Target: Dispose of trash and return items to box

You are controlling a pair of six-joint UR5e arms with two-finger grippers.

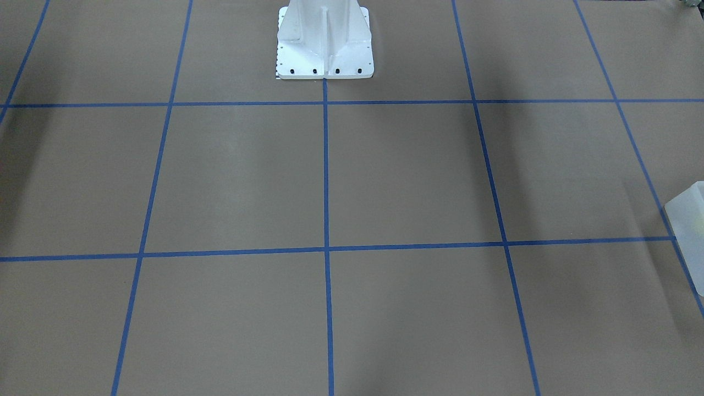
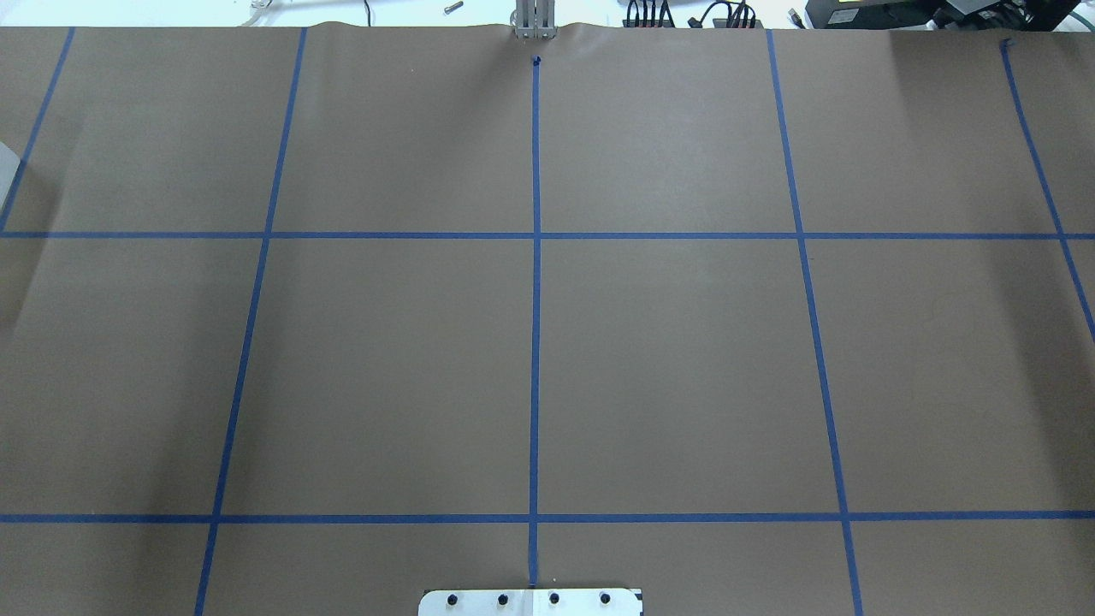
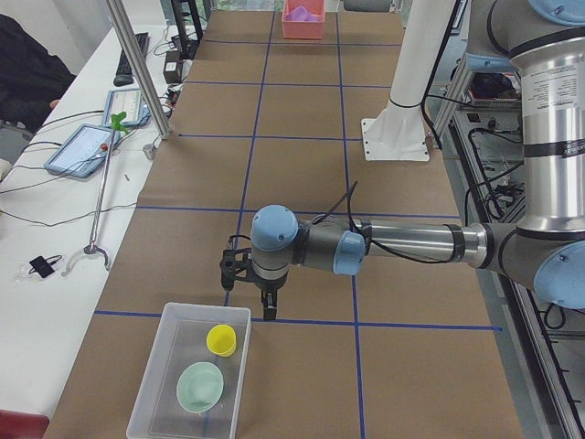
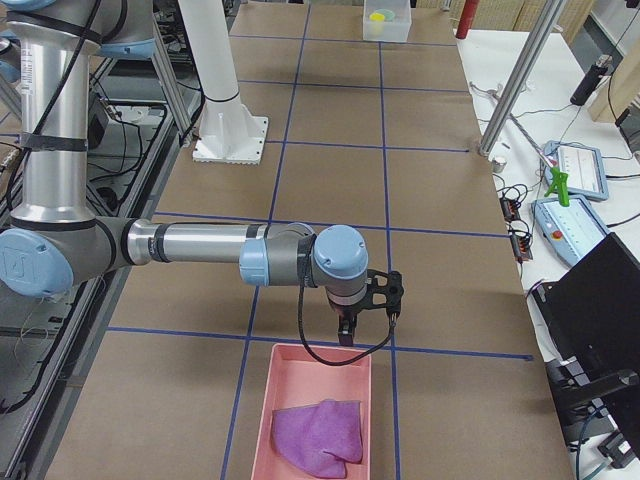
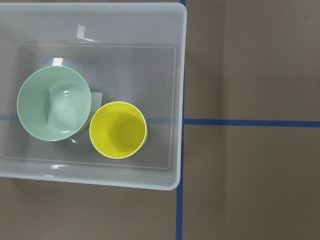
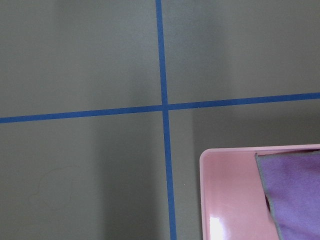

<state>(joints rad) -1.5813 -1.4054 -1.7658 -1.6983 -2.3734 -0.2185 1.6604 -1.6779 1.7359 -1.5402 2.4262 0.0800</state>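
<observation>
The box (image 5: 179, 90) is frosted, translucent plastic, smooth, with small bright glints on its walls. The yellow cup (image 5: 118, 130) and the mint-green bowl (image 5: 54, 111) are smooth plastic; the bowl shines slightly, the cup looks duller. The table cover (image 2: 667, 368) is matt brown paper, crossed by blue tape (image 2: 535, 342). The pink tray (image 6: 230, 190) is glossy plastic, the purple cloth (image 6: 295, 200) soft and matt. The robot base (image 1: 324, 60) is glossy white metal.

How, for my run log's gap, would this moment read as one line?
cup, bowl: in box | cloth: in pink bin | left gripper: by box, state unclear | right gripper: by bin, state unclear
</observation>
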